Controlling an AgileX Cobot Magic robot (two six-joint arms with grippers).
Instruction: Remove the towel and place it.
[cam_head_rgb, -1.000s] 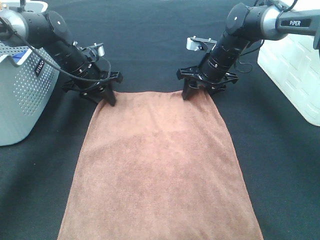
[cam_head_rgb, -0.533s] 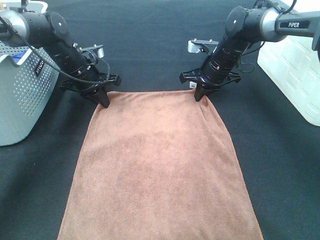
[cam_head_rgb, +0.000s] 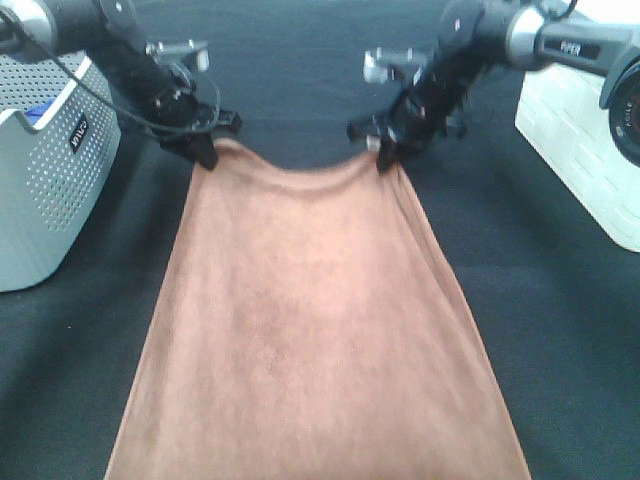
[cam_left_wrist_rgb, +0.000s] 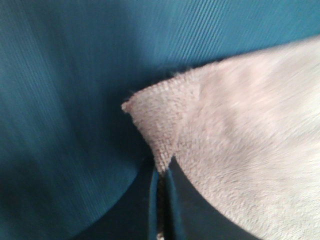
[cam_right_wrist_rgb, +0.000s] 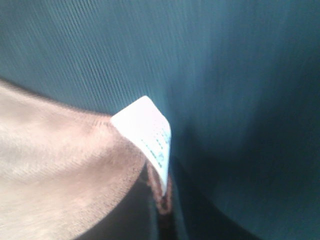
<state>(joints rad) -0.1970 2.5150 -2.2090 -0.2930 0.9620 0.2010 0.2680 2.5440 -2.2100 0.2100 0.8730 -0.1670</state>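
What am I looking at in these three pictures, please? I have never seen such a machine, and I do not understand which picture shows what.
This is a robot with two black arms. The wide picture comes from a camera mounted high above a black table. The two close pictures come from small cameras on the arms' wrists. Most of a large reddish-brown towel lies on the table, with a grey basket on the left and a white container on the right. The left fingers and the right fingers are each shut on one far corner of the towel. They hold those corners raised, so the edge between them sags. The right corner carries a small white tag.
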